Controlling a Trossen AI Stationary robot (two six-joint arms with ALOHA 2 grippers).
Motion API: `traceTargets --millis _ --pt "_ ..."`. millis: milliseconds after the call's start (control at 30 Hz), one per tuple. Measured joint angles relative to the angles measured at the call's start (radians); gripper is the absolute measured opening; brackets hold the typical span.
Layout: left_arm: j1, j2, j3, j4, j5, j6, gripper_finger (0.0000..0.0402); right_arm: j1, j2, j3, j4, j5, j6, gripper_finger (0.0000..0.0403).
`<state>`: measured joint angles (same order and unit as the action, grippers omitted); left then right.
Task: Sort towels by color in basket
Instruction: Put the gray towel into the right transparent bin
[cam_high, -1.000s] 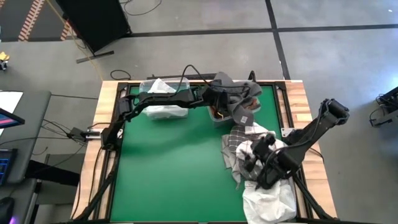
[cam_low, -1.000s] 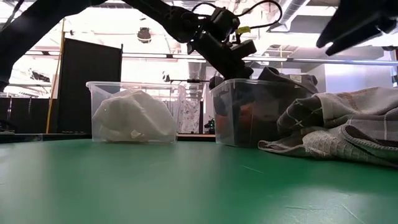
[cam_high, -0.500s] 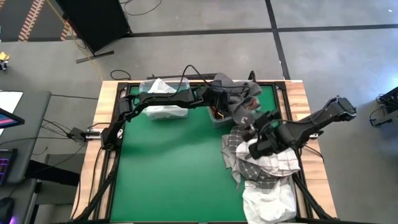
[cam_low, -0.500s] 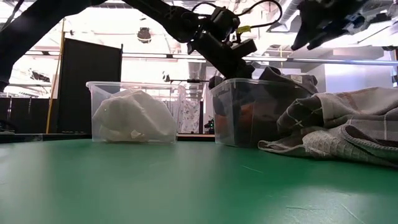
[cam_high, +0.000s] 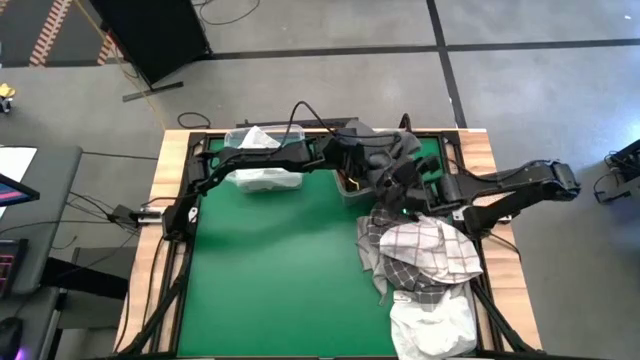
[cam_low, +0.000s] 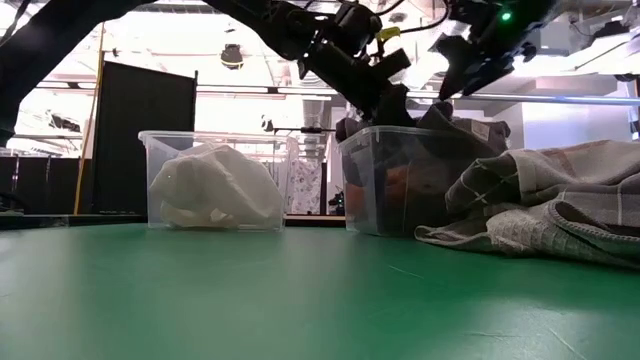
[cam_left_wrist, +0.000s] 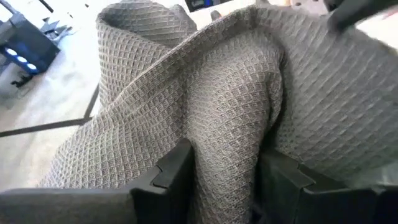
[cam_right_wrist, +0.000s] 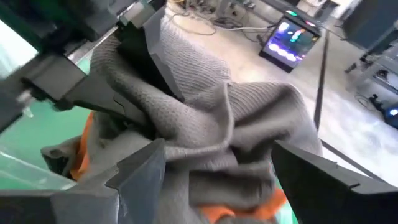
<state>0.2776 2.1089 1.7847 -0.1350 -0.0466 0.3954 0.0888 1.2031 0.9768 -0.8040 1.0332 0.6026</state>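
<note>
On the green table's near right we count two loose towels: a checked white-and-grey cloth (cam_high: 432, 250) and a plain white one (cam_high: 430, 318). Farther back stand two clear plastic bins (cam_low: 212, 180), (cam_low: 400, 180). Only the wrist views show the grey waffle-weave towel (cam_left_wrist: 230, 93) between the left gripper (cam_left_wrist: 225, 171)'s part-open fingers, and the right gripper (cam_right_wrist: 214, 171) spread wide.

Your right gripper (cam_high: 405, 200) has swung away from the towel pile (cam_high: 420, 262) at the table's (cam_high: 270, 270) right edge and now hangs spread wide over the clear bin (cam_low: 400, 185) at the far edge, just beside the left gripper (cam_high: 372, 168). The checked towel (cam_high: 428, 250) it was covering now lies exposed on top of the pile. Your left gripper has parted its fingers (cam_left_wrist: 171, 171) somewhat, with the grey waffle towel (cam_left_wrist: 236, 112) between them.
</note>
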Motion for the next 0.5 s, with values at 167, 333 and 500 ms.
traceTargets --millis 167,333,500 --pt "0.004 -0.026 0.000 -0.035 0.043 -0.014 0.0145 -0.106 0.009 0.000 0.129 -0.117 -0.200 0.0320" --pt "0.007 -0.056 0.000 -0.064 0.046 -0.019 0.0145 -0.244 0.012 0.000 0.178 -0.251 -0.293 0.0320" --pt "0.008 -0.073 0.000 -0.101 0.046 -0.019 0.0145 -0.364 0.013 0.000 0.238 -0.424 -0.362 0.0320"
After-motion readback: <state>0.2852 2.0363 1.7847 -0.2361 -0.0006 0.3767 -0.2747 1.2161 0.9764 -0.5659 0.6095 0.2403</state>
